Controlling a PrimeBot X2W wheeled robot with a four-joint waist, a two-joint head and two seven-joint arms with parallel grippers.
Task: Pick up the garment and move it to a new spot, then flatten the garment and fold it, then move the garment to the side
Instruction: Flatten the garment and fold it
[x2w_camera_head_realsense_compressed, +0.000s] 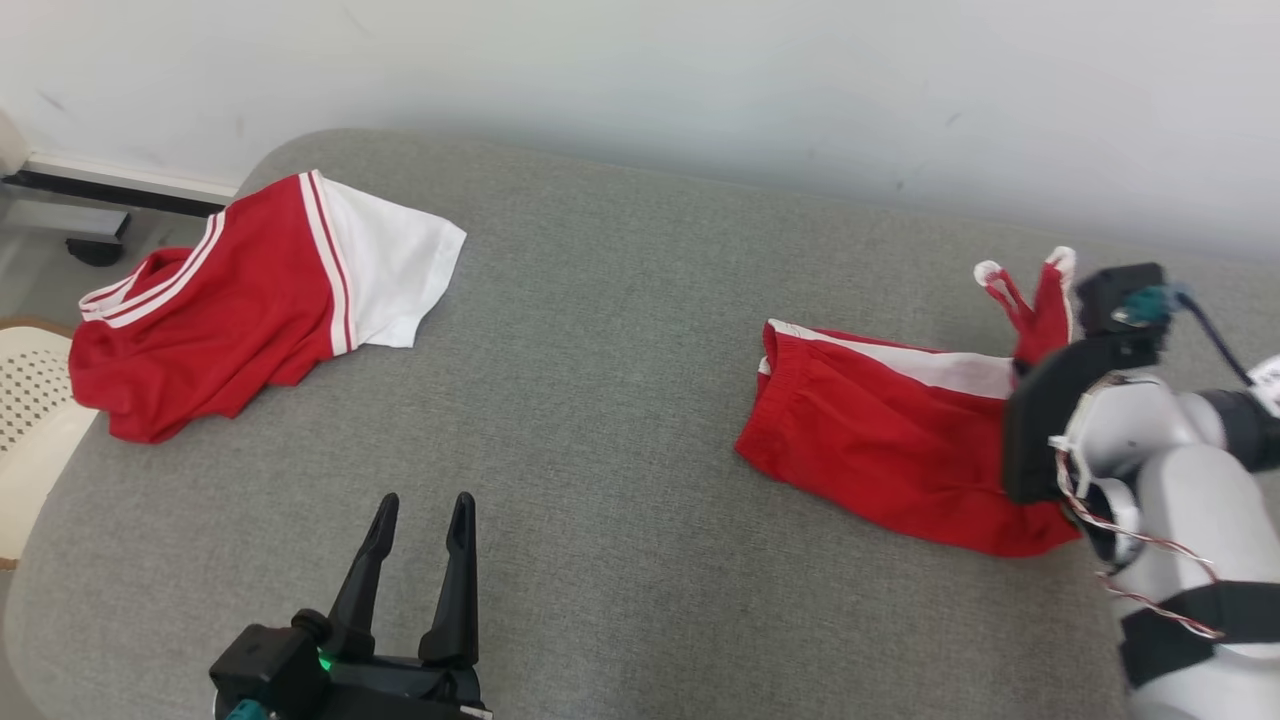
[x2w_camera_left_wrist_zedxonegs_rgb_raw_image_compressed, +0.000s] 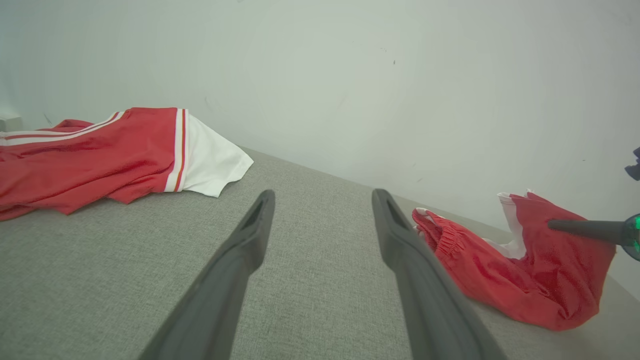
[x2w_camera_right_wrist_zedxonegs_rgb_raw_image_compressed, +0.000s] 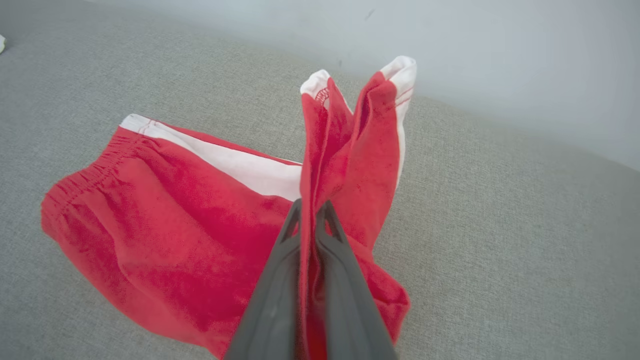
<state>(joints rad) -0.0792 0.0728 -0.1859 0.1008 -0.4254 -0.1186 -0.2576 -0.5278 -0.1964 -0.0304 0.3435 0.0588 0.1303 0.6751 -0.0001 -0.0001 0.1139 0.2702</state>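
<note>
Left gripper (x2w_camera_head_realsense_compressed: 425, 500): It is closest to the robot, low over the grey cushion (x2w_camera_head_realsense_compressed: 600, 450). Its two fingers are spread wide with nothing between them.

Right gripper (x2w_camera_right_wrist_zedxonegs_rgb_raw_image_compressed: 310, 207): Its fingers are pressed together on a bunch of red cloth. That cloth is the leg part of the shorts (x2w_camera_head_realsense_compressed: 880, 440).

Where the shorts are: They are on the right side of the cushion, just by the right arm. They are well apart from the shirt.

Long way of the shorts: They run left to right across the cushion.

Which way they point: The waistband (x2w_camera_right_wrist_zedxonegs_rgb_raw_image_compressed: 85, 180) points to the robot's left and lies flat on the cushion. The leg ends (x2w_camera_right_wrist_zedxonegs_rgb_raw_image_compressed: 360, 85) are on the right and stick up in the air above the pinch.

Done so far: I think the folding is under way. One end is pinched and lifted, but most of the shorts lie on the cushion.

Left to do: It looks like the fold of the shorts is not finished yet. They are folded in half the long way, with the legs still to be folded over. Moving them to the side comes last.

Shirt (x2w_camera_head_realsense_compressed: 230, 300): This red and white one lies far off at the left back corner. No gripper touches it.

Wall (x2w_camera_head_realsense_compressed: 700, 80): It is pale and stands behind the cushion.
</note>
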